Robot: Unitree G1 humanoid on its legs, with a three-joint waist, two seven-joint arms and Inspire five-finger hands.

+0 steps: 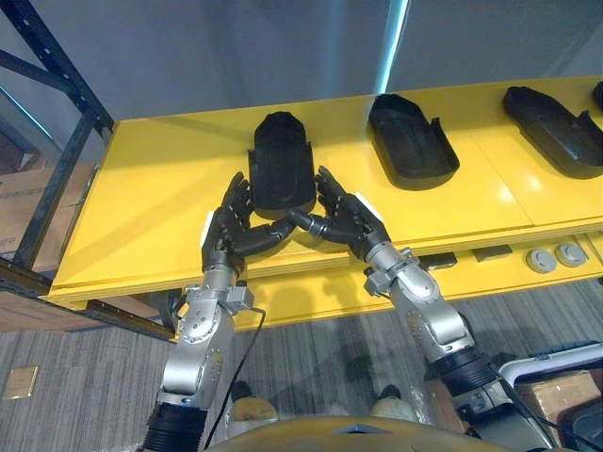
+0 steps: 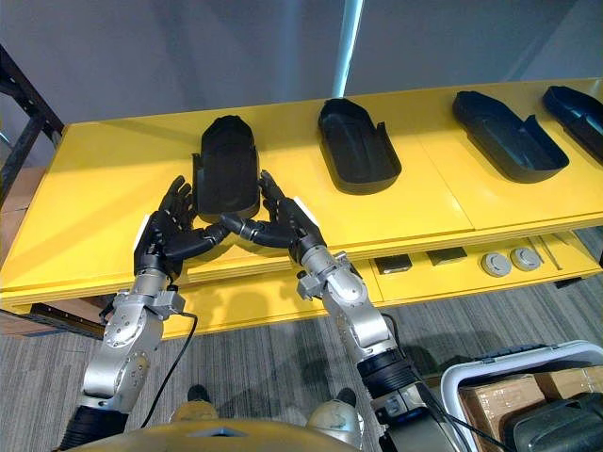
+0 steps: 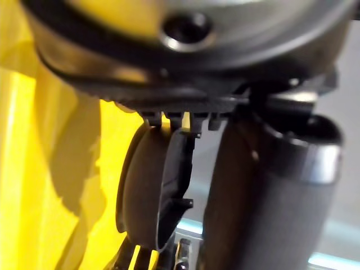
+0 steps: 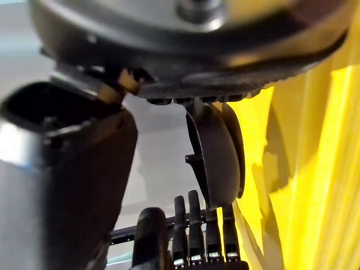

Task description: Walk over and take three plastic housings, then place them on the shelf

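Nearest, over the grey carpet [image 1: 85,377], a white-rimmed bin [image 2: 509,359] sits at the robot's right. In the left eye view, cardboard boxes [image 1: 33,202] stand at the left behind a dark rack post [image 1: 64,68].

Both arms reach up to the front of the yellow shelf [image 1: 160,188]. The left hand [image 1: 229,228] and right hand [image 1: 349,221] lie on either side of the near end of a black housing [image 1: 283,165]. Their fingers are straight and spread along its sides, and neither hand is clamped round it. The right hand's fingertips [image 1: 325,184] touch its edge, and so do the left hand's. The two thumbs point inward and meet just in front of the housing's near end. The housing is held hollow side up just above the shelf, pointing away from the robot.

Each wrist view shows this housing edge-on [image 3: 152,191] against the yellow surface, with the other hand's fingers beyond it.

Under the shelf's front edge is a lower ledge [image 1: 320,287] holding two round grey discs [image 1: 542,260] and some small dark flat pieces [image 1: 438,261].

Farther back and to the right, a second housing [image 1: 410,137] and a third housing [image 1: 551,127] lie well apart. The right eye view shows more of a fourth housing [image 2: 579,113] at the far end. A grey wall [image 1: 236,47] stands behind.
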